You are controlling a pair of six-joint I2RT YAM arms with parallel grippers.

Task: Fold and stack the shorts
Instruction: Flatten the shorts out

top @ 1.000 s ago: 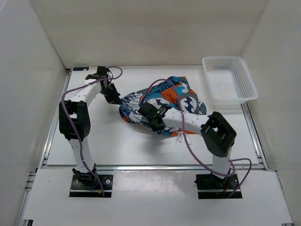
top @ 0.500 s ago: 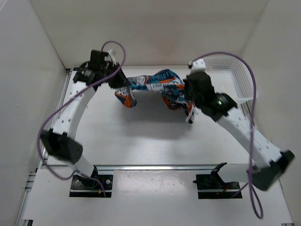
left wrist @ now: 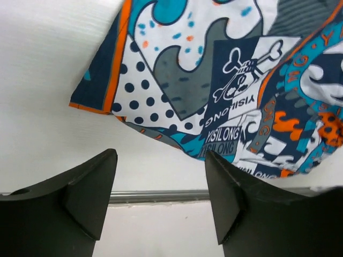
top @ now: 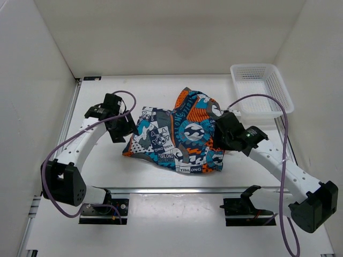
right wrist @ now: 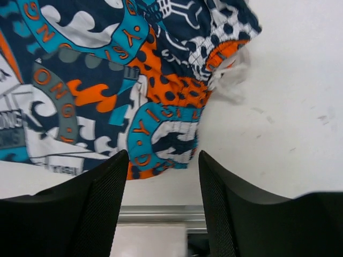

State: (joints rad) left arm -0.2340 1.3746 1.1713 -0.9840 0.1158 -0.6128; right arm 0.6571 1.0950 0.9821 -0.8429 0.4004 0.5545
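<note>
The shorts [top: 179, 138], printed in teal, orange, navy and white, lie spread on the table between both arms. My left gripper [top: 122, 130] hovers at their left edge, jaws open and empty. In the left wrist view the shorts [left wrist: 225, 91] lie beyond the open fingers [left wrist: 88, 195]. At the right edge of the cloth my right gripper [top: 222, 134] is open too, holding nothing. The right wrist view shows the shorts [right wrist: 107, 91] with a white drawstring [right wrist: 230, 80] above the open fingers [right wrist: 102, 203].
A white mesh basket [top: 261, 97] stands at the back right corner of the table. White walls close in the left, back and right sides. A metal rail [top: 171, 189] runs along the table's near edge.
Both grippers held the shorts stretched in the air half a second ago. Now both have opened and let go, and the shorts lie spread flat on the table.
</note>
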